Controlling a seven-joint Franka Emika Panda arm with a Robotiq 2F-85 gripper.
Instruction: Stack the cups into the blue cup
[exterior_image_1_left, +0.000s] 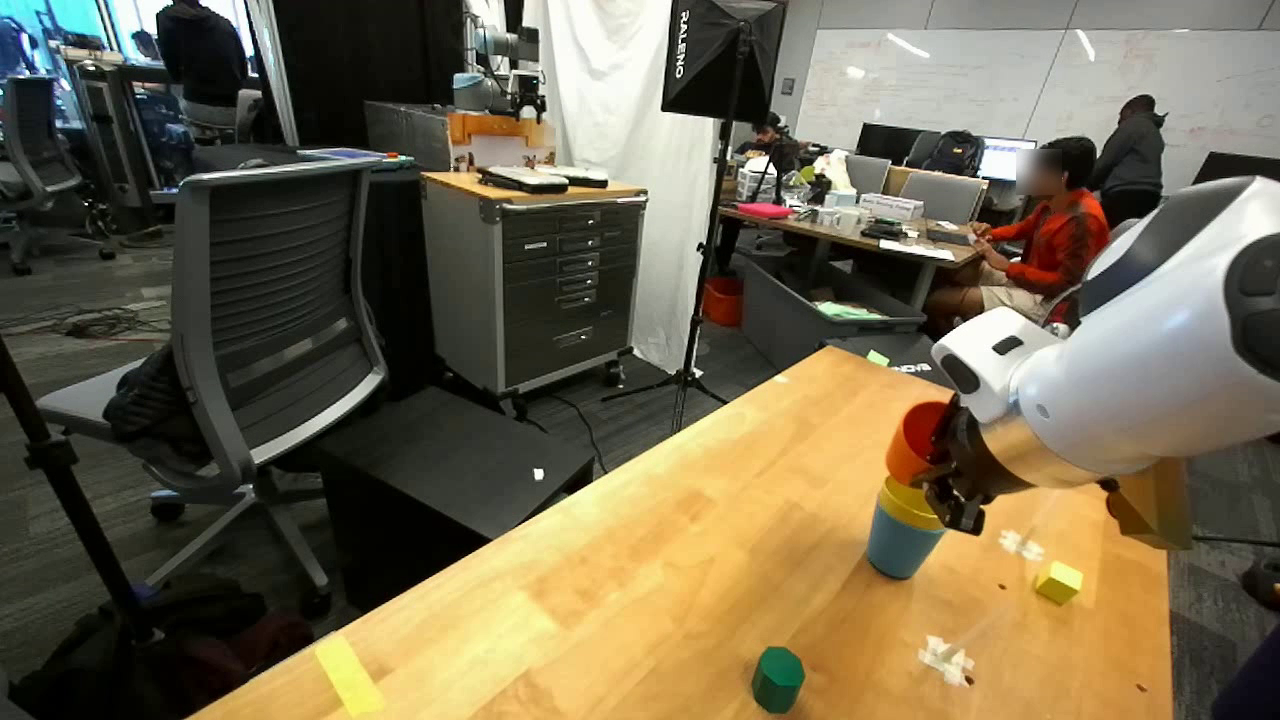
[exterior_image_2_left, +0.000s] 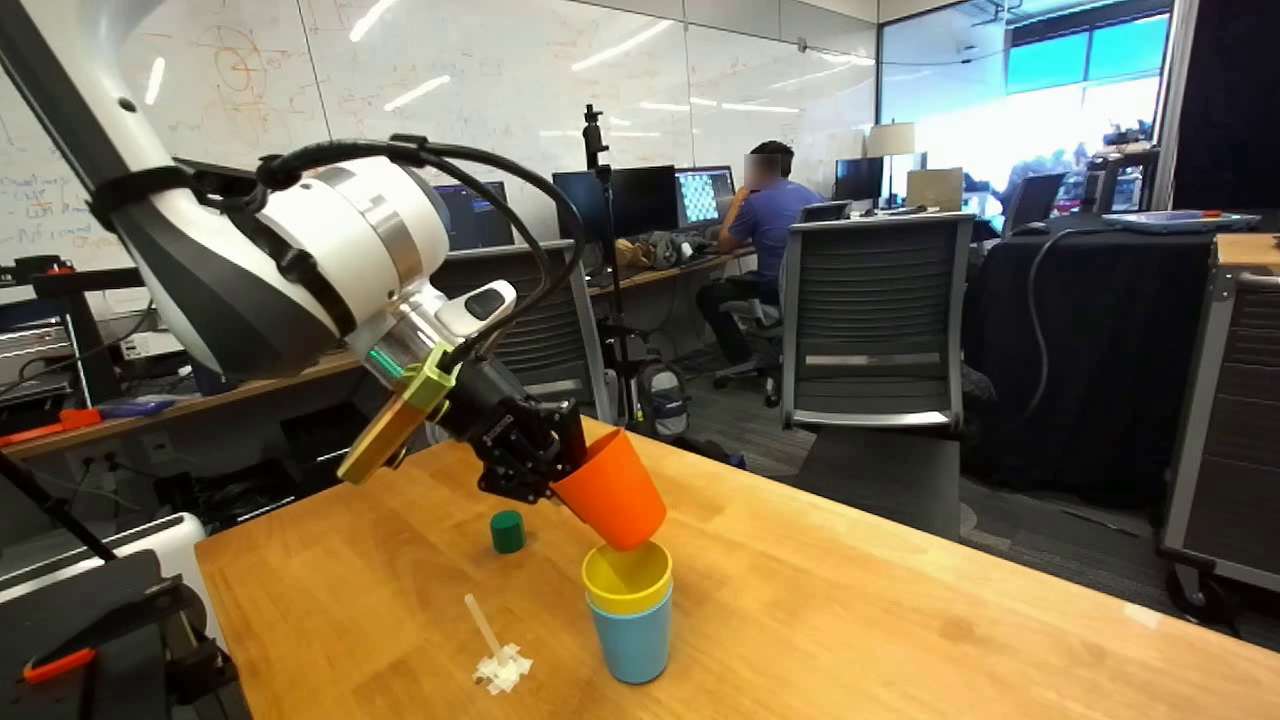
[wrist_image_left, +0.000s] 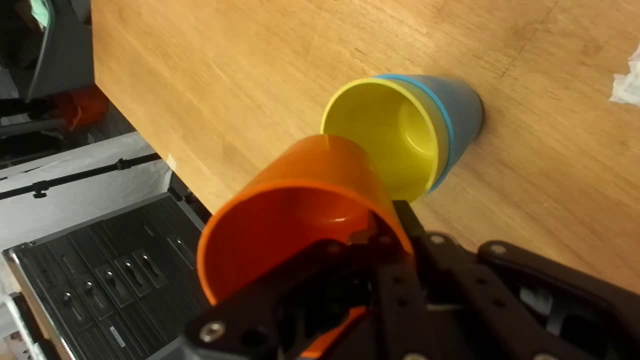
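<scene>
The blue cup (exterior_image_1_left: 900, 548) stands upright on the table, and it also shows in an exterior view (exterior_image_2_left: 635, 642) and in the wrist view (wrist_image_left: 462, 102). The yellow cup (exterior_image_2_left: 628, 604) sits inside it with its rim above the blue rim; the wrist view shows the yellow cup (wrist_image_left: 385, 132) empty. My gripper (exterior_image_2_left: 568, 478) is shut on the wall of the orange-red cup (exterior_image_2_left: 612, 492), one finger inside and one outside, as the wrist view of the gripper (wrist_image_left: 391, 220) shows. The orange-red cup is tilted, its base just over the yellow rim. I cannot tell whether they touch.
The dark green block (exterior_image_1_left: 778, 680) stands on the table apart from the stack. A small yellow block (exterior_image_1_left: 1058, 582) lies near the stack. White tape patches (exterior_image_1_left: 945, 660) hold a thin clear strip (exterior_image_2_left: 482, 625). The table's long edge (exterior_image_1_left: 620, 468) borders the floor side.
</scene>
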